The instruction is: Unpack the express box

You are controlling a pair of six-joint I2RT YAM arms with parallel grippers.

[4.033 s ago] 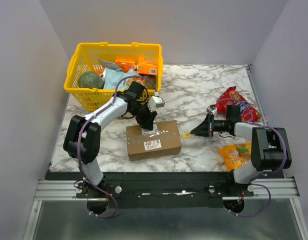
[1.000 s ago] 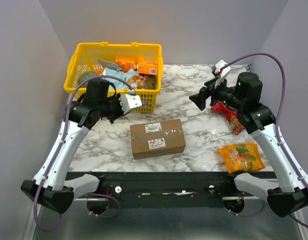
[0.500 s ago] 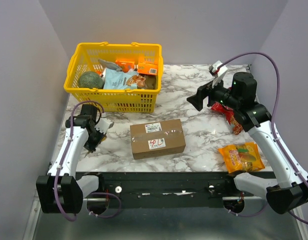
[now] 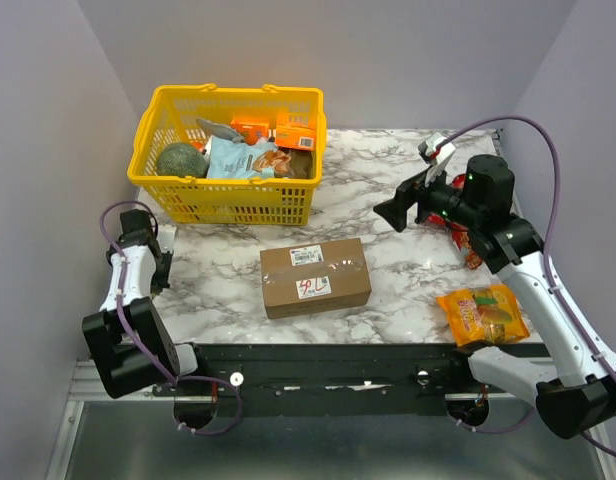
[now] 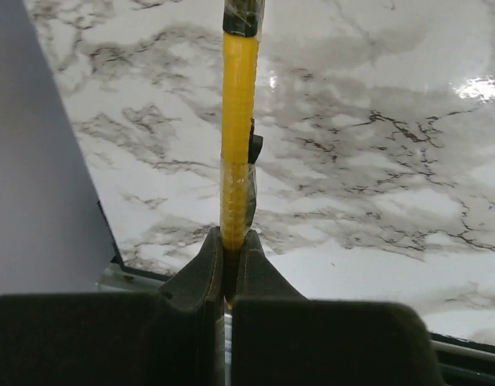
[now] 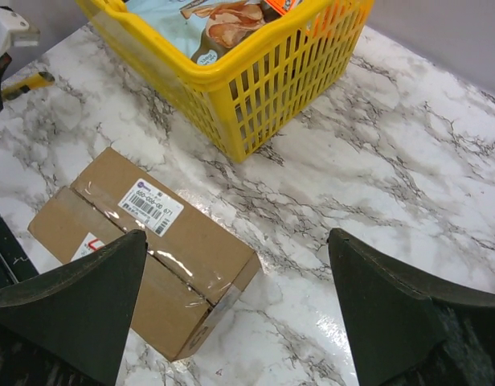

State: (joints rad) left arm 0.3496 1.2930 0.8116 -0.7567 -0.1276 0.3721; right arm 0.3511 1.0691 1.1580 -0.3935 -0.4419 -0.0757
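Observation:
The express box (image 4: 315,277) lies flat mid-table with its flaps down, clear tape along the top seam, a white label and a red-scribbled sticker on top. It also shows in the right wrist view, box (image 6: 143,257). My left gripper (image 4: 154,266) is folded back at the table's far left edge, well apart from the box. In the left wrist view the left gripper (image 5: 231,237) is shut on a yellow utility knife (image 5: 238,137). My right gripper (image 4: 393,212) hangs open above the table right of the box. Nothing sits between the right gripper's (image 6: 235,233) fingers.
A yellow basket (image 4: 228,205) with snack packs and a green ball stands at the back left, its wall (image 6: 255,88) just beyond the box. A red snack bag (image 4: 466,235) and an orange pack (image 4: 483,312) lie at the right. The left wall is close beside the left arm.
The left arm has swung from beside the basket back to the table's left edge and folded low, knife now held. The right gripper rose. The box has not moved.

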